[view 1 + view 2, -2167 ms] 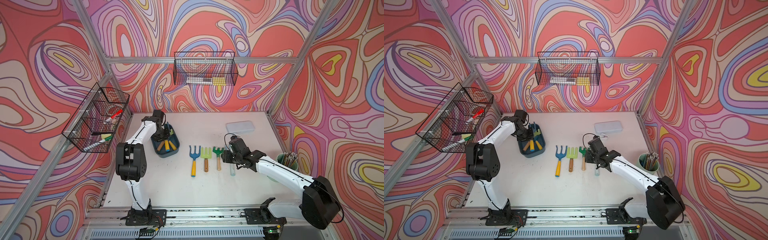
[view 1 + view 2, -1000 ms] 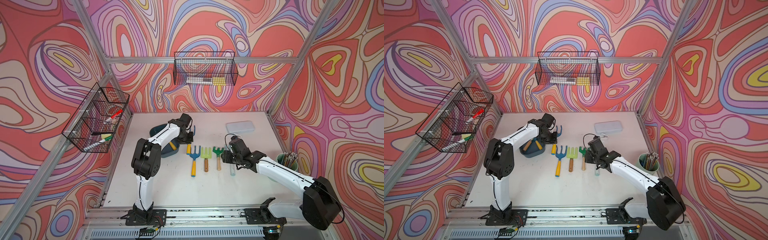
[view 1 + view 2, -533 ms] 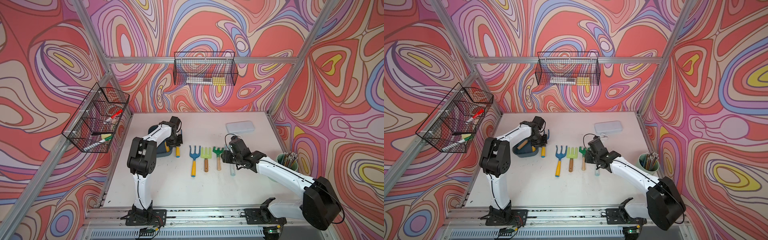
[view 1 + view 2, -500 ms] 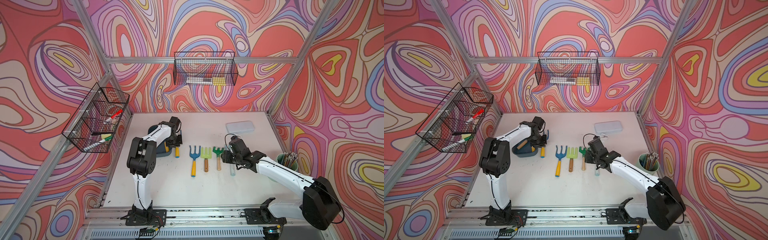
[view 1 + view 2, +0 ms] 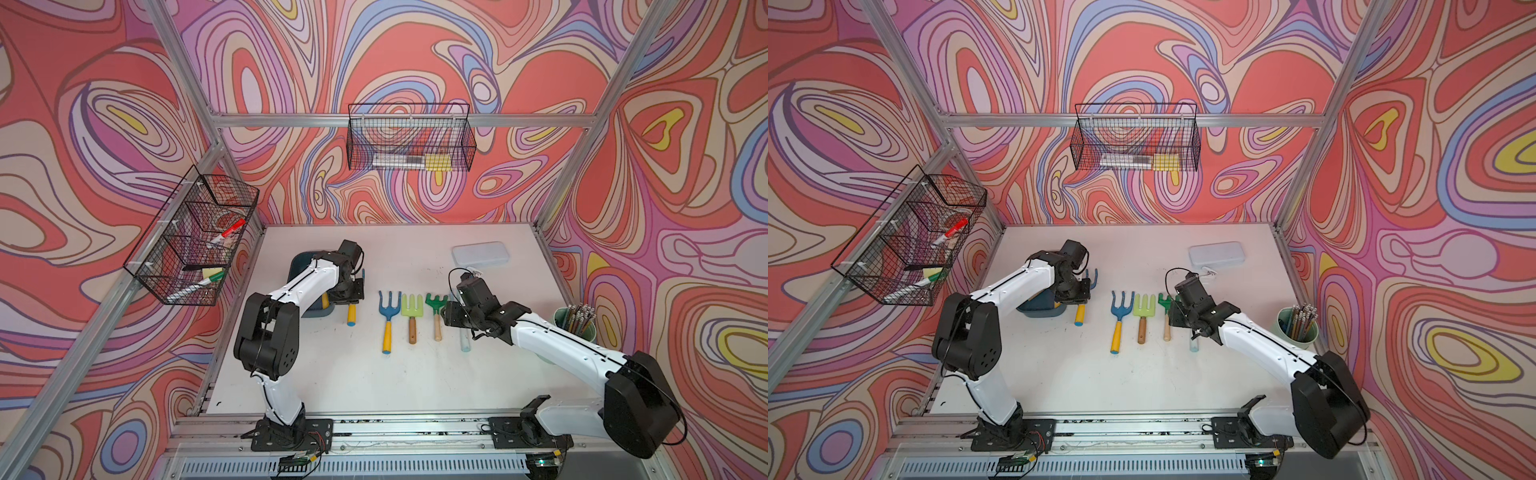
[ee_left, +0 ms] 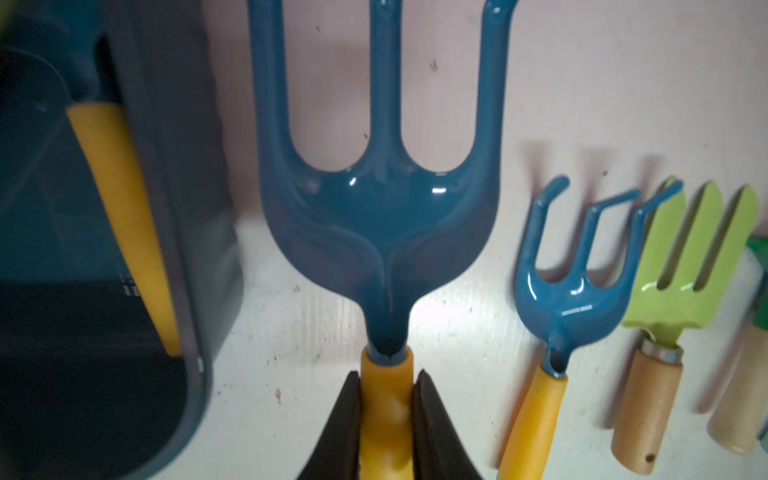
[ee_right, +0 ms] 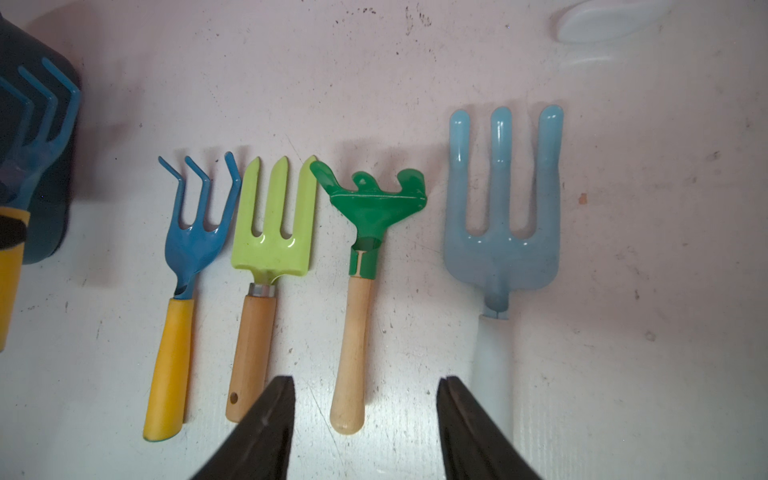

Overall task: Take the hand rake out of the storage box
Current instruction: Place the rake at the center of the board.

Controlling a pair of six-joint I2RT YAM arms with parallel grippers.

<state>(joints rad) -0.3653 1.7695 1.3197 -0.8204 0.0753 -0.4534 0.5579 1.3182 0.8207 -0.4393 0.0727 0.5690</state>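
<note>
Yellow-handled rake [image 6: 380,216], lately in the box [image 6: 178,166], now just outside it over the bench [image 5: 332,374]; left jaws clamped on handle, right jaws apart, empty. Only set-down seemingly remains.

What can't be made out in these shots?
Storage box: mostly under the left arm in both top views; blurred and dark in the left wrist view.
Yellow handle inside it: rest lost in that blur.
Held rake: handle end cut by the left wrist view's edge.
Pale blue rake: head under the right arm in both top views.
</note>
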